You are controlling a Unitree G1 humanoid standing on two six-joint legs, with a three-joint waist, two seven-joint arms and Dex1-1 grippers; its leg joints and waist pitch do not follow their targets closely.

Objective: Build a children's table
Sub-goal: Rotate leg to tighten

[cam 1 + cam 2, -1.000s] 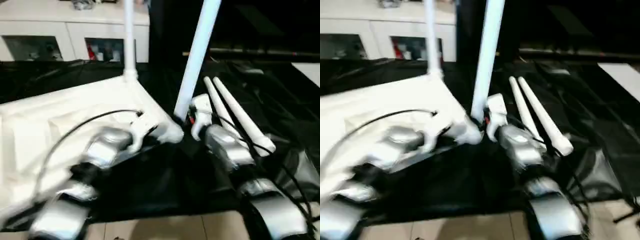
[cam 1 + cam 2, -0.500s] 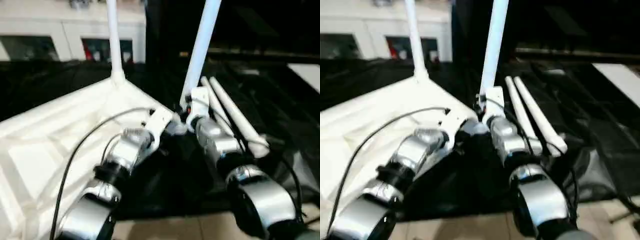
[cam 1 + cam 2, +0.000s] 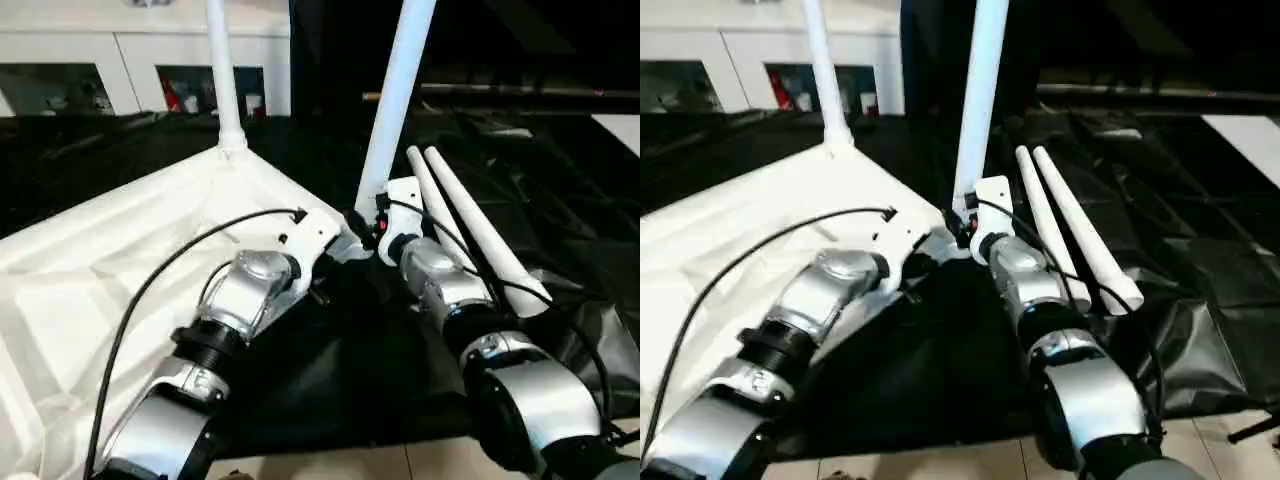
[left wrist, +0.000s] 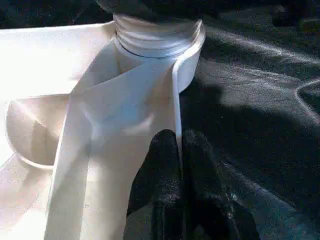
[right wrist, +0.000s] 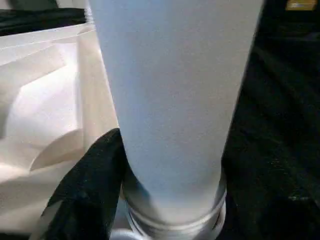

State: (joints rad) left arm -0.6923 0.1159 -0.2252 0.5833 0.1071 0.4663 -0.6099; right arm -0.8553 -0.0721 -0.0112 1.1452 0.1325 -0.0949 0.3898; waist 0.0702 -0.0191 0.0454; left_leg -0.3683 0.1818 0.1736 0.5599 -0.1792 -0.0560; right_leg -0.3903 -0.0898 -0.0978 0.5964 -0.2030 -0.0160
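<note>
right claw straddles upright leg

Two loose legs bar the cloth right of the upright leg, seemingly.

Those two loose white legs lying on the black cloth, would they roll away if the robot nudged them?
Probably. The two loose legs are round tapered tubes, so they would likely roll in a curve. They look like stiff, light plastic, and the wrinkled black cloth might slow them.
</note>
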